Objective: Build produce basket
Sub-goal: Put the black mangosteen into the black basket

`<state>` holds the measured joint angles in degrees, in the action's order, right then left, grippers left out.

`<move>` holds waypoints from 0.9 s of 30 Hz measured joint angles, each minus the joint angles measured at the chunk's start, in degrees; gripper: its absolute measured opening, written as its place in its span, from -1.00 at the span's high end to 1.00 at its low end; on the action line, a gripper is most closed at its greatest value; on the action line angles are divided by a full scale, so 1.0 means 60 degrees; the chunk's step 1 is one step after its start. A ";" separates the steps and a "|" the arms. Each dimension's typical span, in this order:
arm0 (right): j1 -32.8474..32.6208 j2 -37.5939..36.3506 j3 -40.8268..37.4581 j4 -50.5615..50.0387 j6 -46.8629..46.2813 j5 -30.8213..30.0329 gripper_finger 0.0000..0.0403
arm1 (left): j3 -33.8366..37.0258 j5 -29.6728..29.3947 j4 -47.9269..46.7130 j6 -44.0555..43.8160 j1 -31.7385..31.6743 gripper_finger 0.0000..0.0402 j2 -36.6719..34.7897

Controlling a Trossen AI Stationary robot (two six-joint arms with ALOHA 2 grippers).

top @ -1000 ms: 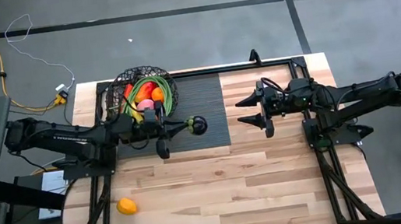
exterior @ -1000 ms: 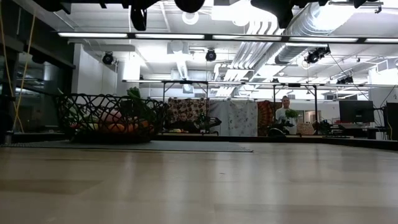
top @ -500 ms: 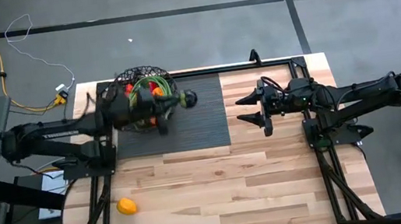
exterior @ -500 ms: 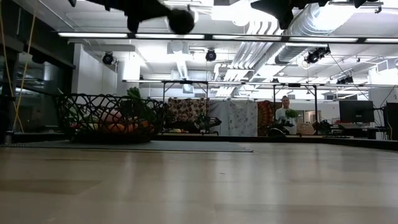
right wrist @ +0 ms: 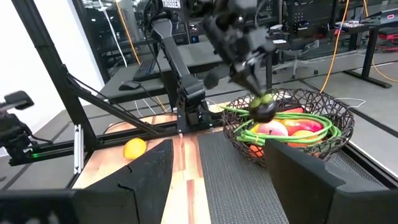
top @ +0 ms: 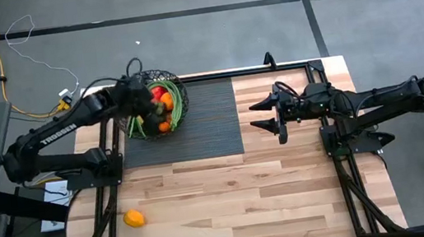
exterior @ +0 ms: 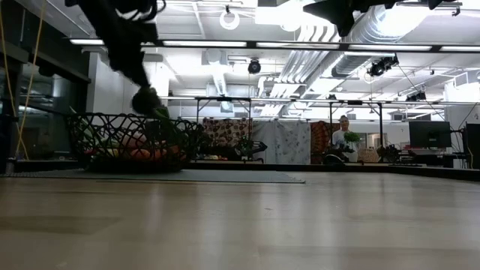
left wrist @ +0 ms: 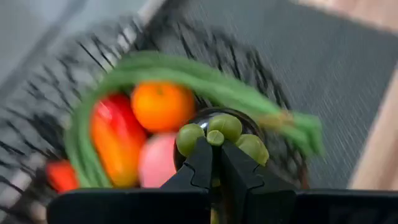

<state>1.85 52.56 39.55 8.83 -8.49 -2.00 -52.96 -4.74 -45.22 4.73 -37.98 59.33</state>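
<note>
1. The left pincer (left wrist: 214,163) hangs over the basket (top: 175,89) at the far left of the desk (top: 288,183). Its fingers are clamped on the knobbly pale-green stem end of a dark fruit.

2. The basket stands on a dark mat (top: 213,122). Inside it lie long green stalks (left wrist: 205,78) curled along the rim, an orange (left wrist: 161,106), a red pepper (left wrist: 115,140) and a pink fruit (left wrist: 155,162).

3. The right wrist view shows the dark fruit (right wrist: 264,111) low over the pile, just above the stalks; whether it touches them I cannot tell.

4. One orange fruit (top: 133,218) lies alone on the bare wood at the near left, well apart from the basket.

5. The right pincer (top: 266,117) waits over the right part of the desk, fingers spread apart and holding nothing.

6. Handling, as a judgement: the dark fruit looks smooth, rounded and fairly firm, so it could slip or roll. A hold across its widest part suits it, and it should be let go low so it settles among the others instead of bouncing.

7. The lone orange looks round and likely to roll when nudged; taking it from above across its middle seems safest. The wire basket looks light and may shift if bumped.
</note>
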 joint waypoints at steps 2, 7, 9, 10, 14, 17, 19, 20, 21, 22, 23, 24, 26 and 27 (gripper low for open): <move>0.0000 -0.0003 0.0000 -0.0010 0.0000 0.0003 -0.21 | 0.0292 0.0116 -0.0218 -0.0360 0.0121 1.00 0.0004; 0.0000 0.0000 0.0000 -0.0017 0.0000 0.0000 -0.21 | 0.1032 0.0470 0.0296 -0.1124 0.0517 1.00 0.0004; 0.0000 0.0000 0.0000 -0.0028 0.0000 0.0000 -0.21 | 0.1252 0.0465 0.0635 -0.1308 0.0716 1.00 0.0004; 0.0000 0.0000 0.0000 -0.0037 0.0000 0.0000 -0.21 | 0.1379 0.0438 0.0844 -0.1352 0.0800 1.00 0.0004; 0.0000 -0.0002 0.0000 -0.0042 0.0000 0.0000 -0.21 | 0.1748 0.0091 0.1397 -0.1434 0.0957 1.00 0.0033; 0.0000 0.0000 0.0000 -0.0045 0.0000 0.0000 -0.21 | 0.2024 -0.0055 0.1538 -0.1438 0.0974 1.00 0.0134; 0.0000 0.0000 0.0000 -0.0046 0.0000 -0.0030 -0.21 | 0.2159 -0.0078 0.1761 -0.1438 0.0974 1.00 0.0140; 0.0000 -0.0003 0.0000 -0.0042 0.0000 -0.0101 -0.21 | 0.2213 -0.0075 0.1882 -0.1438 0.0974 1.00 0.0143; 0.0000 -0.0001 0.0000 -0.0042 0.0004 -0.0162 -0.21 | 0.2263 -0.0078 0.1953 -0.1438 0.0974 1.00 0.0143; 0.0000 -0.0002 0.0000 -0.0042 0.0000 -0.0178 -0.21 | 0.2282 -0.0078 0.2011 -0.1438 0.0974 1.00 0.0150; 0.0000 -0.0002 0.0000 -0.0044 0.0004 -0.0178 -0.21 | 0.2283 -0.0078 0.2093 -0.1438 0.0974 1.00 0.0150; 0.0000 -0.0001 0.0000 -0.0042 0.0000 -0.0178 -0.21 | 0.2283 -0.0078 0.2170 -0.1438 0.0974 1.00 0.0150; 0.0000 0.0000 0.0000 -0.0043 -0.0010 -0.0178 -0.21 | 0.2282 -0.0071 0.2203 -0.1438 0.0974 0.99 0.0150; 0.0000 -0.0001 0.0000 -0.0042 -0.0043 -0.0178 -0.21 | 0.2283 -0.0071 0.2214 -0.1438 0.0974 0.98 0.0150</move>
<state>1.85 52.55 39.55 8.58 -8.75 -3.07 -39.27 -5.17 -31.94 -3.90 -32.14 60.23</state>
